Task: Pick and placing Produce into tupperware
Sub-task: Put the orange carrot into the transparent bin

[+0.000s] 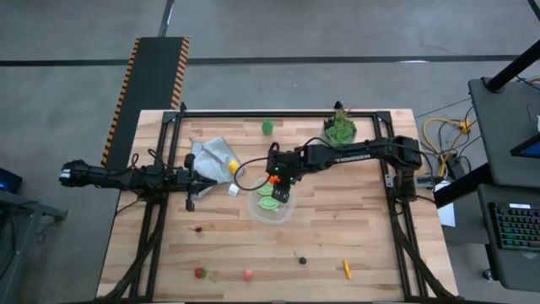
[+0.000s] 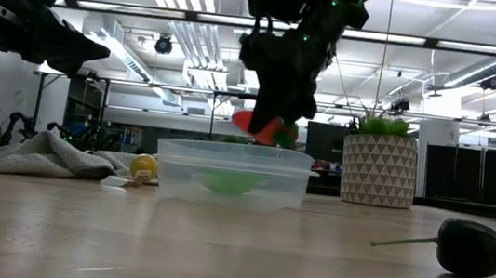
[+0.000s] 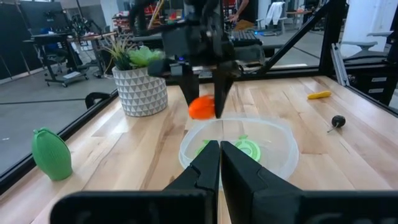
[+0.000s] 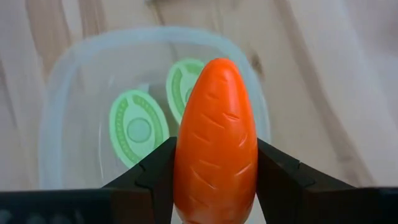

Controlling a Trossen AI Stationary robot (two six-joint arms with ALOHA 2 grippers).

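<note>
The work surface is a pale wooden table (image 1: 337, 245) of butcher-block planks inside a black frame, standing on a grey floor. Beyond it lies an open workshop with ceiling strip lights, exposed ducting and dark equipment racks.

The right gripper (image 4: 214, 165) hangs just above the tupperware (image 1: 272, 209), its fingers clamped on an orange carrot (image 4: 216, 134) held roughly level above the container. Two green slices (image 4: 138, 127) lie flat on the container's floor. The tupperware sits near the table's centre.

The left gripper (image 3: 220, 163) hovers beside a crumpled grey cloth (image 1: 211, 156), clenched with nothing between its fingers, aimed toward the container.

Other produce is scattered: a green piece (image 1: 267, 127) near the far edge, a yellow piece (image 1: 232, 166) on the cloth, a yellow piece (image 1: 347, 269), a dark stemmed piece (image 2: 471, 249), a pink piece (image 1: 247, 274) and a red piece (image 1: 200, 272) along the near edge. A potted plant (image 1: 340, 129) stands at the far right. A small white cube (image 1: 234, 190) sits beside the cloth.
</note>
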